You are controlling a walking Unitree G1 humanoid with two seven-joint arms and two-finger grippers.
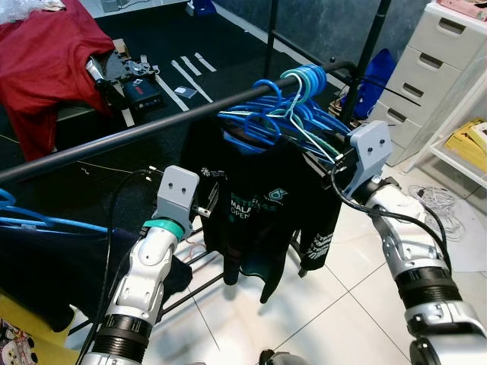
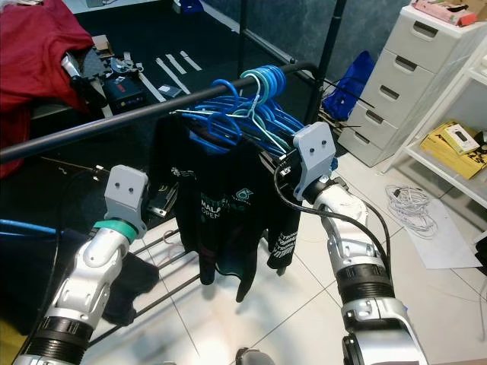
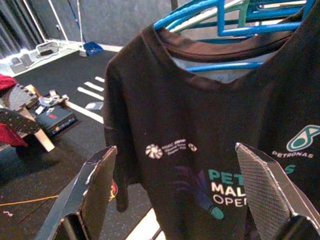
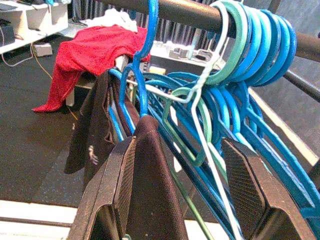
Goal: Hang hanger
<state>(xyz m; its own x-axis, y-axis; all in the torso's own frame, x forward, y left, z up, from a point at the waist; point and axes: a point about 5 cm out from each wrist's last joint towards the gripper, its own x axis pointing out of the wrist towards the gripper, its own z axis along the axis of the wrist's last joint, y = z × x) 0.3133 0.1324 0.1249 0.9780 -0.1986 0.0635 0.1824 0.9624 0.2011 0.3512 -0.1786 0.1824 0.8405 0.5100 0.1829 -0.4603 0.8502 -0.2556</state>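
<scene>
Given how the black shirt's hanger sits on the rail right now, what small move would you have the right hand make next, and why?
Probably ease the right hand back from the rack. The blue hanger carrying the black shirt already appears hooked over the rail, and the right hand's fingers look open around the shirt's shoulder, not clamped. The left hand is open too, facing the shirt's front.

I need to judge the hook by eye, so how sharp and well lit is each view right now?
Left eye view: sharp and evenly lit, the rail and the blue hangers crisp. Right wrist view: the hanger hooks clear, the near fingers slightly soft. Left wrist view: the black shirt dim but its print readable, with no glare.
</scene>
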